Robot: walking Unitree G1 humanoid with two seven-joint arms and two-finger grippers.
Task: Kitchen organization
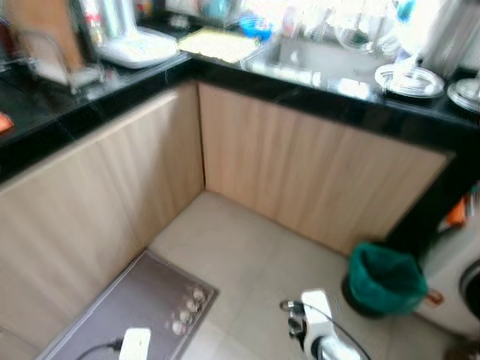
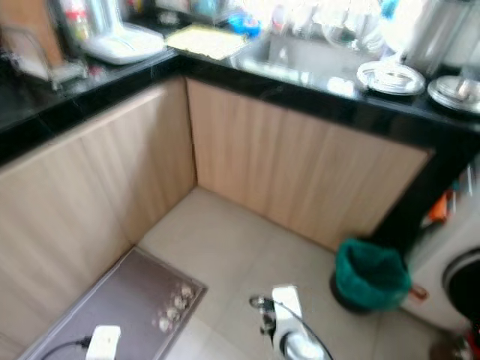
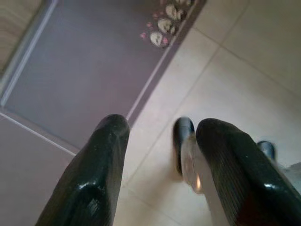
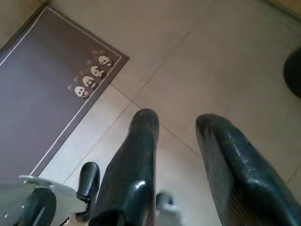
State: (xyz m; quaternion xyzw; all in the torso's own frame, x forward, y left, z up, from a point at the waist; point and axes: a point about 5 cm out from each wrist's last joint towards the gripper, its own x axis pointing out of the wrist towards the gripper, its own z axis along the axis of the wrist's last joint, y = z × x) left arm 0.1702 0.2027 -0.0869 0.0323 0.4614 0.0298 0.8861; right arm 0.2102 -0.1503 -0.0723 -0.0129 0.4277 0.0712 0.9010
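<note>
The black L-shaped table (image 1: 315,94) is seen wrapping the corner, dishes crowded along its top. Below, a grey mat (image 1: 135,311) lies long-axis diagonal on the floor. Left claw (image 3: 160,141) and right claw (image 4: 176,127) are held open, empty, above the floor.

Counter (image 1: 67,112) runs along the left and far sides, meeting at a corner w/ cabinet fronts (image 1: 315,172) below. Sink (image 1: 307,56) set in far counter; lids (image 1: 409,80) at its right end. Floor mat (image 1: 142,300) lies at foot of left cabinets — bin (image 1: 384,279) stands by far cabinets' right end.
</note>
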